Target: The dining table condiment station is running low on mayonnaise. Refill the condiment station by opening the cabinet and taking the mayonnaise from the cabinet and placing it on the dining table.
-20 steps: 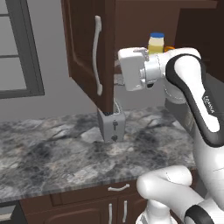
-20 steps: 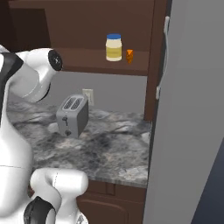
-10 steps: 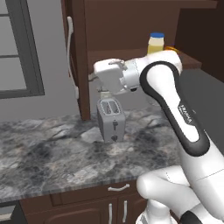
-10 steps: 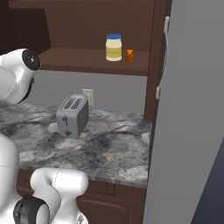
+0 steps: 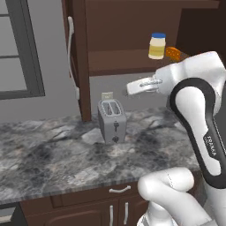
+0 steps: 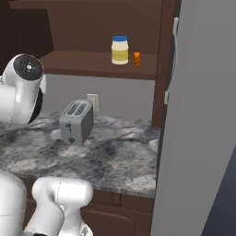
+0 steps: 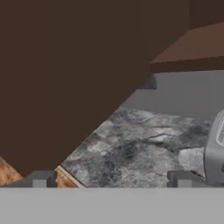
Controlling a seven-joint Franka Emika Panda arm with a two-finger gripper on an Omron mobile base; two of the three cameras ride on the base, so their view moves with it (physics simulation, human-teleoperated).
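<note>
Blue-lidded mayonnaise point(image 5: 157, 46) stands on the open cabinet point(image 5: 132, 39) shelf, near an orange wedge point(image 5: 173, 53). Claw point(image 7: 111, 178) is spread, empty. Risk: reaching in could topple the jar or strike the door point(image 5: 79, 57).

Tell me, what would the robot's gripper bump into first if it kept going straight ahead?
Probably the open dark brown wooden cabinet door. In the hand view it looms right ahead of the open two-finger gripper, with the grey marbled stone counter below and beyond. Depth is hard to judge, though.
</note>
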